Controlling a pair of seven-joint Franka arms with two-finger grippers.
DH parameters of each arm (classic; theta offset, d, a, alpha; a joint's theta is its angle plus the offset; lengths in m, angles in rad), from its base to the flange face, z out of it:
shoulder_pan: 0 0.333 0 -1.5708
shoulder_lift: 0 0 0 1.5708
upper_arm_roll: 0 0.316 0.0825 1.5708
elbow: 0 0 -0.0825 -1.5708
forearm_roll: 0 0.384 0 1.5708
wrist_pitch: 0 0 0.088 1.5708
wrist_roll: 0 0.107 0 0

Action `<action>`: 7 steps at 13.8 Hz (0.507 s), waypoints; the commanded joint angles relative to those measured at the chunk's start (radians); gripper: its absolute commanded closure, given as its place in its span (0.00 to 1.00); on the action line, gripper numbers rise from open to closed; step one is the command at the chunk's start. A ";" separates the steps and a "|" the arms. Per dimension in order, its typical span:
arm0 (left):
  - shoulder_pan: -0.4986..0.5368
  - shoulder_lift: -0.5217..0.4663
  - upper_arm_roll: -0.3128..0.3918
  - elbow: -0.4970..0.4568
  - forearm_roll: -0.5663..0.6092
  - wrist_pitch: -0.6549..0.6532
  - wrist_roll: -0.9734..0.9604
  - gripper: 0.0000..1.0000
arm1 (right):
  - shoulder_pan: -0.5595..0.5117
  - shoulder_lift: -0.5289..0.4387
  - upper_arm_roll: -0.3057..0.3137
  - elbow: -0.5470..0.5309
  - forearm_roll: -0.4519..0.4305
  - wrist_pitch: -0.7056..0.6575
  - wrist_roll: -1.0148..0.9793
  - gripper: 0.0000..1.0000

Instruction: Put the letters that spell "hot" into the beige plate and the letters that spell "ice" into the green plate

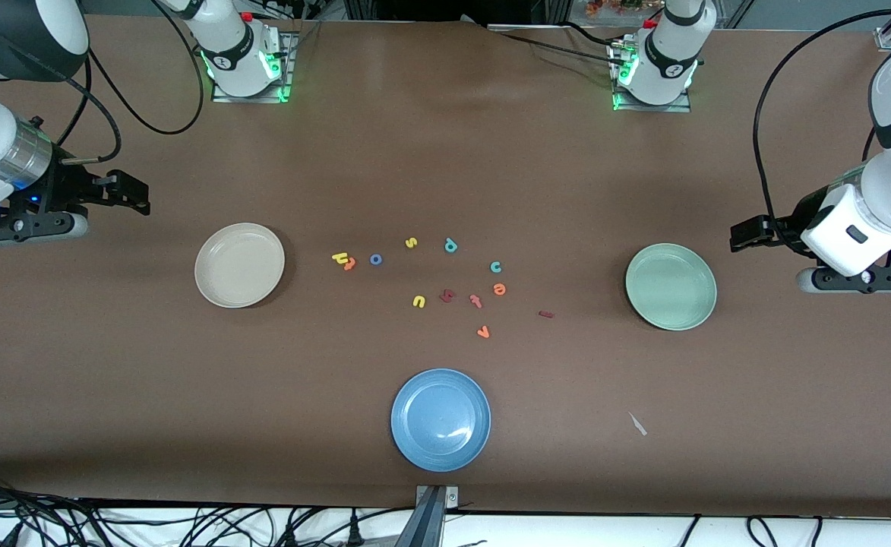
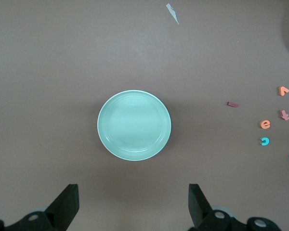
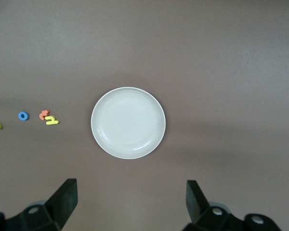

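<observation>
The beige plate (image 1: 239, 264) (image 3: 128, 122) and the green plate (image 1: 671, 286) (image 2: 134, 125) both hold nothing. Between them lie the yellow h (image 1: 339, 258) (image 3: 52, 121) touching the orange t (image 1: 349, 264) (image 3: 44, 115), and the blue o (image 1: 375, 259) (image 3: 23, 116). Toward the green plate lie the teal c (image 1: 495, 267) (image 2: 265, 141), orange e (image 1: 499, 289) (image 2: 265, 124) and dark red i (image 1: 545, 314) (image 2: 232, 104). My right gripper (image 1: 132, 194) (image 3: 131, 199) hangs open beside the beige plate. My left gripper (image 1: 745, 232) (image 2: 133, 202) hangs open beside the green plate.
A blue plate (image 1: 440, 419) sits near the front edge. Other letters lie in the middle: yellow s (image 1: 411, 243), teal p (image 1: 450, 245), yellow u (image 1: 418, 301), a dark red letter (image 1: 447, 296), pinkish t (image 1: 476, 301), orange v (image 1: 483, 332). A paper scrap (image 1: 637, 424) lies nearer the front camera than the green plate.
</observation>
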State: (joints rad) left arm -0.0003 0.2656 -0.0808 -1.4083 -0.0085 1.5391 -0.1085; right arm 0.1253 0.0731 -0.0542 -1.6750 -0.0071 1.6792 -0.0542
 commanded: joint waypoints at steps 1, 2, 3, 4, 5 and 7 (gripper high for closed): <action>0.006 0.000 -0.004 0.000 -0.011 0.007 0.013 0.00 | -0.004 -0.023 0.005 -0.023 -0.002 0.010 0.010 0.00; 0.006 0.000 -0.004 0.000 -0.011 0.009 0.013 0.00 | -0.004 -0.018 0.004 -0.017 -0.002 0.008 0.008 0.00; 0.006 0.000 -0.004 0.000 -0.011 0.009 0.013 0.00 | -0.006 -0.015 0.004 -0.009 -0.002 0.008 0.007 0.00; 0.006 0.000 -0.004 0.000 -0.011 0.012 0.013 0.00 | -0.006 -0.004 0.004 0.010 -0.002 0.007 0.002 0.00; 0.006 0.000 -0.004 0.000 -0.011 0.018 0.013 0.00 | -0.006 0.005 0.004 0.024 -0.002 0.002 0.000 0.00; 0.006 0.000 -0.004 0.000 -0.010 0.019 0.015 0.00 | -0.006 0.010 0.004 0.031 -0.002 -0.003 0.000 0.00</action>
State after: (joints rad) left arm -0.0003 0.2672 -0.0808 -1.4083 -0.0085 1.5490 -0.1085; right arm 0.1253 0.0739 -0.0542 -1.6671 -0.0071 1.6830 -0.0541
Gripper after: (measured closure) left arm 0.000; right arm 0.000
